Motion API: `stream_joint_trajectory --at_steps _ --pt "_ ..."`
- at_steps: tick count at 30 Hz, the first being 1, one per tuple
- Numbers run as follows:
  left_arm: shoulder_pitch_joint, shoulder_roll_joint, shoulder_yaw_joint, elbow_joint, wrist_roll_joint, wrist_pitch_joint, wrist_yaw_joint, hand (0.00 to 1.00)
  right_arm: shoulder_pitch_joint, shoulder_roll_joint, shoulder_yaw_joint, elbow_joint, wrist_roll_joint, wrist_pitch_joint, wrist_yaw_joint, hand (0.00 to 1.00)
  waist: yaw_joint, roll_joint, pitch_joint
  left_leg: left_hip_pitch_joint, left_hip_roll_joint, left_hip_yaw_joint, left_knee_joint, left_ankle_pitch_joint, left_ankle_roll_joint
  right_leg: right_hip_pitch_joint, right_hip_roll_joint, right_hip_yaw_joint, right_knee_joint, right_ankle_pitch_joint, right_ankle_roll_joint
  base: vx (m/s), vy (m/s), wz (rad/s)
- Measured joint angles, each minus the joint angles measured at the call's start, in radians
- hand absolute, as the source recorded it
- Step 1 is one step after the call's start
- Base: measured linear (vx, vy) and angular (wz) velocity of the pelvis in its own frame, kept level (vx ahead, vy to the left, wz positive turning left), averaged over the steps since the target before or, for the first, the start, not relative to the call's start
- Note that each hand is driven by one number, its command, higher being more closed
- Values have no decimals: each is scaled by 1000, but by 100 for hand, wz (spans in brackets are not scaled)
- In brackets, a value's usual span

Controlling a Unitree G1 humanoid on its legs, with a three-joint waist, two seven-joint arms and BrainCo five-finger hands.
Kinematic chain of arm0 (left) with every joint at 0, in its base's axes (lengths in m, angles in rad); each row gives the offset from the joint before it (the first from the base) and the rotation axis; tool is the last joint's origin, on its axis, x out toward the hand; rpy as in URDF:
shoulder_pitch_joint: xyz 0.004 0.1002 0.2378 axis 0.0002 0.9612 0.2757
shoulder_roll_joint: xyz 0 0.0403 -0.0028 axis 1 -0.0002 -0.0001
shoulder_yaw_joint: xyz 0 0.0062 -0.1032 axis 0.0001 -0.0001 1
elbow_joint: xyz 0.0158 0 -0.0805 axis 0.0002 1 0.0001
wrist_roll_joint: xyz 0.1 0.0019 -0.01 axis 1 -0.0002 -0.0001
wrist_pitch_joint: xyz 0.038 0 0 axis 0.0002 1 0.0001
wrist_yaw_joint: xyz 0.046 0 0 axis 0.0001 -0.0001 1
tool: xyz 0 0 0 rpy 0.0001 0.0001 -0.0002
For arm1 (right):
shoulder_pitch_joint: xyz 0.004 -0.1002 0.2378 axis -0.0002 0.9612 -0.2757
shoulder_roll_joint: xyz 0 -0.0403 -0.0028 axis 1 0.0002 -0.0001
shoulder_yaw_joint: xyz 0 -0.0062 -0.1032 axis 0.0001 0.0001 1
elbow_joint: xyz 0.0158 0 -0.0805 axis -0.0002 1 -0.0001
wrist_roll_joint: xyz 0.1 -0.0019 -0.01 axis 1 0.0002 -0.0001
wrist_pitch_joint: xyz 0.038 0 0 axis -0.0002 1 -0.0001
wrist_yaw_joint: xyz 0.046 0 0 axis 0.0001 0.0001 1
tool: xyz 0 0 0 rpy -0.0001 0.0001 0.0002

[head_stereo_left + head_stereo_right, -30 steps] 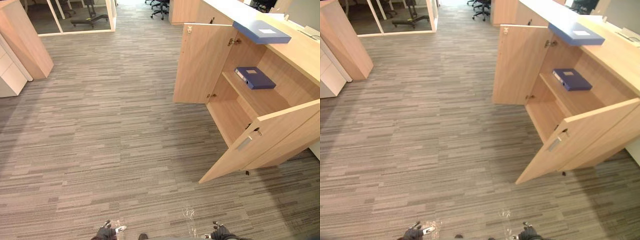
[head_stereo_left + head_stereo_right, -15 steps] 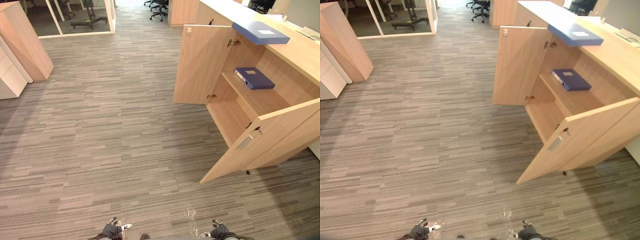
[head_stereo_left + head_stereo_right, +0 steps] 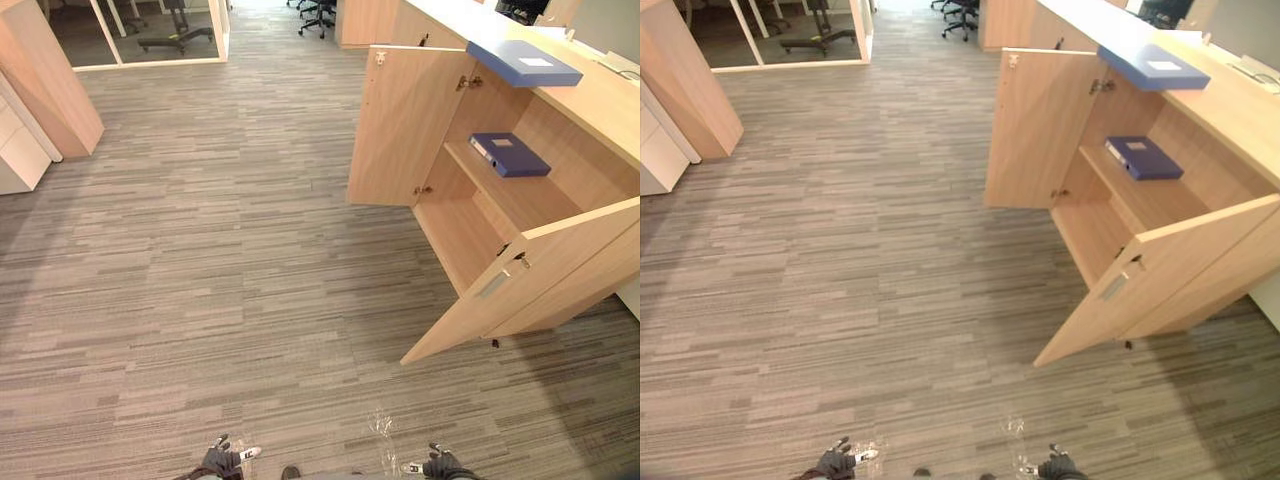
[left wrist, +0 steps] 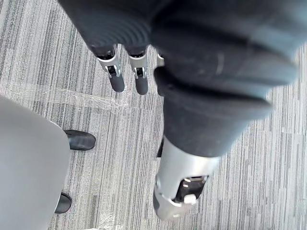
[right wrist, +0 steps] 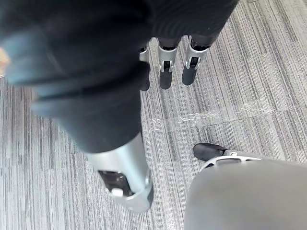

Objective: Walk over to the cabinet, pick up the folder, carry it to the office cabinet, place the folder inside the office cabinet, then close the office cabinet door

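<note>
A blue folder (image 3: 523, 62) lies flat on the wooden counter top at the right. A darker blue folder (image 3: 510, 155) lies on the shelf inside the office cabinet (image 3: 470, 225), whose two doors stand wide open: the far door (image 3: 400, 125) and the near door (image 3: 530, 280). My left hand (image 3: 222, 460) and right hand (image 3: 440, 465) hang low at the bottom edge of the view, far from the cabinet. Both hold nothing, with straight fingers (image 4: 116, 81) (image 5: 165, 76) over the carpet.
Striped grey carpet stretches between me and the cabinet. A tall wooden cabinet (image 3: 50, 80) and a white drawer unit (image 3: 15, 150) stand at the left. Office chairs (image 3: 320, 15) and a glass partition (image 3: 150, 35) are at the back.
The whole picture has shifted slightly, so the camera has moved. Both hands still hang empty at the bottom edge. The folders and doors stay as they were.
</note>
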Motion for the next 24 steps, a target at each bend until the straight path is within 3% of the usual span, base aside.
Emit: stream_joint_trajectory --at_steps 5,7,9,10,12,14,17,19,20,21,23,24 --pt "-1 -7 86 -5 36 -9 7 0 1 1 3 0 13 -14 -10 0 11 -8 19 -15 2 -27 0 6 -4 6 4 -30 -10 -1 -1 -2 -24 21" --pt "-3 -7 114 -5 43 -9 15 0 -4 6 3 0 13 -15 -10 0 12 -17 25 -34 -2 -28 40 -18 -6 5 0 -32 -2 -10 -16 5 -8 4" --pt "-7 -8 154 -40 42 -9 25 0 -13 10 3 0 14 -19 -10 0 14 -26 55 -130 0 -29 272 -130 -22 11 -4 -48 27 -27 -35 0 -10 20" --pt "-8 -10 159 -54 42 -11 28 0 -15 8 3 0 15 -25 -10 0 18 -23 75 -179 10 -17 407 -174 -49 26 0 -58 36 -36 -39 -12 -6 19" --pt "-11 -9 161 -83 40 -14 32 0 -17 4 4 -1 17 -27 -10 0 36 -23 92 -268 22 17 588 -192 -76 32 -4 -51 41 -56 -64 -50 25 8" --pt "-20 -7 161 -83 38 -20 33 0 -25 -6 3 0 22 -27 -10 0 40 -12 106 -346 67 35 639 -262 -42 30 -4 -46 65 -79 -57 -8 60 1" --pt "-22 5 160 -97 44 -23 33 0 -30 -5 4 1 23 -26 -10 0 46 -20 115 -395 114 13 515 -241 -60 31 -52 -10 82 -96 -34 103 154 -29" --pt "-17 9 148 -105 67 -25 36 0 -31 -9 5 1 21 -26 -10 0 48 -17 115 -388 138 -5 345 -164 -88 32 -99 26 94 -113 7 169 289 -52" --pt "-7 11 133 -104 79 -26 38 0 -31 -12 13 2 21 -26 -10 0 47 -11 113 -362 152 37 307 -58 -132 45 -131 48 91 -125 36 322 457 -64" --pt "-8 21 121 -105 85 -26 38 0 -34 -9 12 7 20 -25 -10 0 49 -20 114 -346 128 71 310 1 -101 57 -165 59 86 -128 47 286 392 -61" --pt "-18 36 108 -105 105 -26 40 0 -54 15 10 21 15 -24 -10 0 44 -51 101 -346 85 108 326 -32 -57 54 -215 54 82 -80 61 373 340 -40" --pt "-27 41 80 -107 118 -25 40 0 -63 25 7 20 14 -23 -9 0 45 -52 99 -334 68 128 335 -47 -39 49 -239 58 79 -38 88 369 296 -33"
